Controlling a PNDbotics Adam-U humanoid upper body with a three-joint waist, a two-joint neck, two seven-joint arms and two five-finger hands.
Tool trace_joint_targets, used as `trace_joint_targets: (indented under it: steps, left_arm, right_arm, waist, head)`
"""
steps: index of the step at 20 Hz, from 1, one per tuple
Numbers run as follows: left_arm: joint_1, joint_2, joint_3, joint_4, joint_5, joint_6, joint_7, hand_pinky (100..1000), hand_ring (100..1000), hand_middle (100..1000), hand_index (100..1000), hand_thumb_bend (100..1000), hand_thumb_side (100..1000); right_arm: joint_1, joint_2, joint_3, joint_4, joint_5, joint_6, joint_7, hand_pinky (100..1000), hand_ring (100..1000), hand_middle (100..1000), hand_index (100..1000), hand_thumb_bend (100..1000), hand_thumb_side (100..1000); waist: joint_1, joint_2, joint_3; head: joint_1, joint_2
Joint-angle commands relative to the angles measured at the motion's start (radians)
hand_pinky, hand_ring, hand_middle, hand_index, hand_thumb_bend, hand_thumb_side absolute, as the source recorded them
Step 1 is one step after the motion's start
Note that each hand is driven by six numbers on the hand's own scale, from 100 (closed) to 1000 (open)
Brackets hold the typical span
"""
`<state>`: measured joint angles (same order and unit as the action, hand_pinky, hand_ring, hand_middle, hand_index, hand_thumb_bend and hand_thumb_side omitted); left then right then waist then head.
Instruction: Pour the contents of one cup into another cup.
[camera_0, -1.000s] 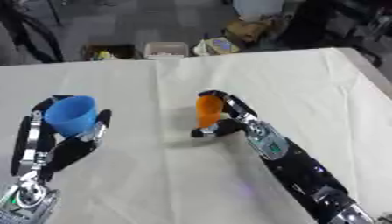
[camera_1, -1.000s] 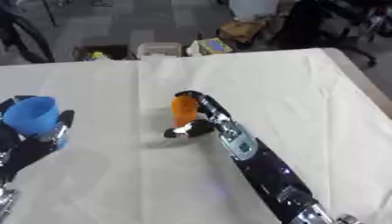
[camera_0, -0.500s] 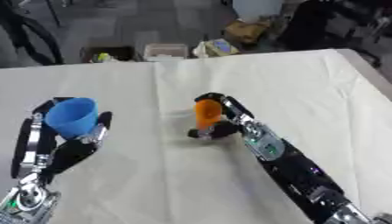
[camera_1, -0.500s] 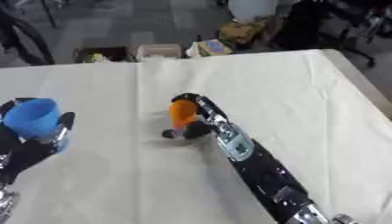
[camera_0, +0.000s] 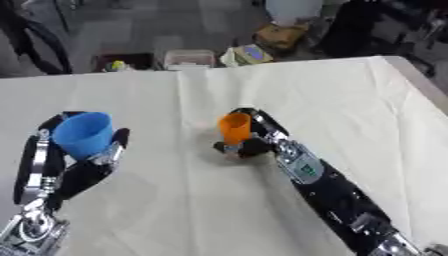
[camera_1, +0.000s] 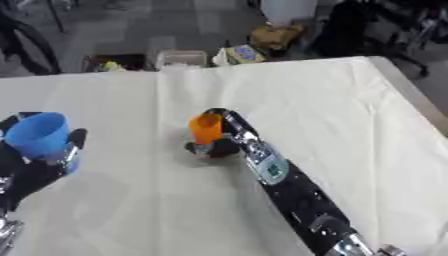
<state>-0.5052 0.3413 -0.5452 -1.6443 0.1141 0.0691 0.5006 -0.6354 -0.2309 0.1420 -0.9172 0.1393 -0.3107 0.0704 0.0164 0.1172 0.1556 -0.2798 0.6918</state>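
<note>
Two cups in the left eye view, well apart on a white-covered tabletop (camera_0: 350, 100). At nine o'clock of the picture: blue cup (camera_0: 83, 134), upright, mouth open upward, raised off the cloth and clasped in the left hand (camera_0: 74, 160), dark fingers curled up both sides of it. Near the centre: orange cup (camera_0: 234, 127), upright, pinched by the right hand (camera_0: 249, 142), fingers wrapped behind and below it, black forearm running off toward five o'clock. Cannot tell whether the orange cup's base touches the cloth. Contents of neither cup visible. Beyond the tabletop's far edge, at twelve o'clock: floor clutter, including a clear plastic bin (camera_0: 189, 58) and a cardboard box (camera_0: 283, 36). Same layout in the right eye view, everything shifted toward nine o'clock. Blue cup (camera_1: 38, 135) close to the picture's left edge, the left hand (camera_1: 44, 167) partly cut off there, fingers still visibly closed round the cup. Orange cup (camera_1: 206, 128) just left of centre, held by the right hand (camera_1: 219, 146), thumb side dark below the cup. Long fold in the cloth from twelve to six o'clock, passing between the two cups.
</note>
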Motion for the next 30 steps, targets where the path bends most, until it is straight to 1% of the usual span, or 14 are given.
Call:
trace_joint_targets:
  steps: [1,6,7,8,9,17,20,21,22,30]
  left_arm:
    - [-0.018,0.015,0.005,-0.025,0.004,0.004,-0.002,244,206,163,444,141,100]
    - [-0.031,0.033,0.002,-0.047,0.003,0.025,-0.019,244,210,168,448,144,100]
    - [-0.034,0.037,0.003,-0.055,0.003,0.033,-0.025,244,210,168,448,145,100]
    - [-0.037,0.043,0.003,-0.064,0.003,0.04,-0.03,242,210,168,448,145,100]
    - [-0.041,0.049,0.003,-0.072,0.002,0.049,-0.035,240,209,167,448,147,100]
    - [-0.078,0.096,0.002,-0.127,0.001,0.152,-0.076,230,205,163,445,154,100]
    - [-0.094,0.118,0.003,-0.159,0.002,0.19,-0.1,226,204,161,444,159,100]
    - [-0.099,0.124,0.005,-0.168,0.001,0.202,-0.106,226,204,161,444,160,100]
    - [-0.103,0.13,0.005,-0.177,0.001,0.213,-0.114,226,204,162,444,163,100]
    - [-0.139,0.175,-0.002,-0.225,-0.027,0.287,-0.188,221,202,160,444,177,100]
  right_arm:
    - [-0.01,-0.009,-0.005,-0.015,-0.012,0.005,-0.015,360,248,339,592,471,100]
    - [-0.006,-0.007,0.013,-0.048,-0.008,0.0,-0.009,360,249,339,592,468,100]
    - [-0.005,-0.007,0.018,-0.061,-0.007,-0.001,-0.004,361,249,339,594,487,100]
    - [-0.005,-0.007,0.023,-0.074,-0.007,-0.003,0.003,361,248,340,594,466,100]
    - [-0.005,-0.007,0.029,-0.087,-0.005,-0.003,0.009,361,248,340,595,465,100]
    - [0.002,-0.007,0.076,-0.176,0.04,-0.015,0.057,359,247,337,594,470,100]
    - [0.007,-0.008,0.098,-0.211,0.043,-0.02,0.074,356,244,335,593,472,100]
    - [0.008,-0.01,0.105,-0.225,0.041,-0.02,0.081,357,245,334,594,564,100]
    - [0.009,-0.011,0.114,-0.238,0.038,-0.02,0.09,358,245,337,595,469,100]
    - [0.015,-0.023,0.178,-0.371,-0.013,-0.007,0.169,359,243,337,595,463,100]
  waist:
    - [0.002,-0.011,0.0]
    - [0.003,-0.014,-0.001]
    - [0.003,-0.015,-0.001]
    - [0.003,-0.015,-0.001]
    - [0.003,-0.016,-0.001]
    - [0.006,-0.024,0.0]
    - [0.007,-0.027,0.0]
    - [0.007,-0.028,-0.001]
    - [0.007,-0.029,-0.001]
    - [0.009,-0.035,-0.003]
  head:
    - [0.0,-0.014]
    - [0.002,-0.015]
    - [0.002,-0.015]
    - [0.002,-0.016]
    - [0.001,-0.016]
    - [-0.007,-0.019]
    - [-0.008,-0.02]
    - [-0.009,-0.02]
    - [-0.009,-0.021]
    - [-0.013,-0.021]
